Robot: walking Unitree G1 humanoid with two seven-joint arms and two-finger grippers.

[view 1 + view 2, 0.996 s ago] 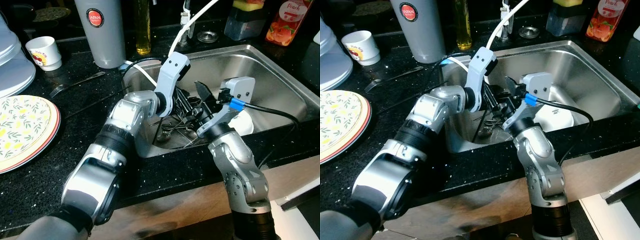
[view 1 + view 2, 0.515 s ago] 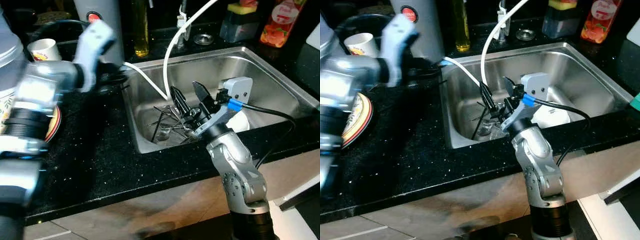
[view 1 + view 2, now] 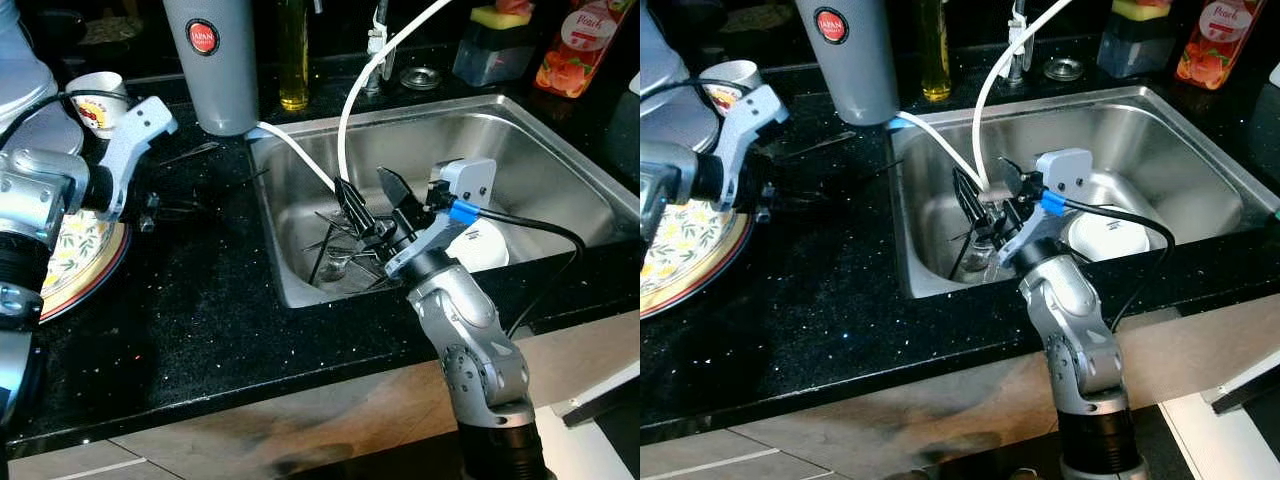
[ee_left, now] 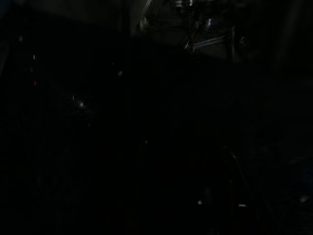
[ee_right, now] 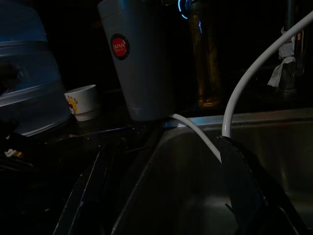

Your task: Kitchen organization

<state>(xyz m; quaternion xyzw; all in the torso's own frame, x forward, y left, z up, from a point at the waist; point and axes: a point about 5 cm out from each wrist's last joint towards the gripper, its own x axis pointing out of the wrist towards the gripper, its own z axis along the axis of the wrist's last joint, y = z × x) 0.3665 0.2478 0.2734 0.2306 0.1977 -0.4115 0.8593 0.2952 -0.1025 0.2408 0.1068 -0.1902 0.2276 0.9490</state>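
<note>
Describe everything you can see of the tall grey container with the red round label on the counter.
The grey container is a tall, smooth cylinder, slightly tapered, matte like plastic or coated metal. A round red label with white lettering sits near its upper front. It stands upright on the black speckled counter, by the back left corner of the steel sink. A white hose runs close past its base; whether they touch is unclear. Its top is out of frame.

Nearly black; faint metallic utensil glints [image 4: 195, 29] at 1 o'clock, scattered speckles [image 4: 78, 104] elsewhere, nothing else resolvable.
</note>
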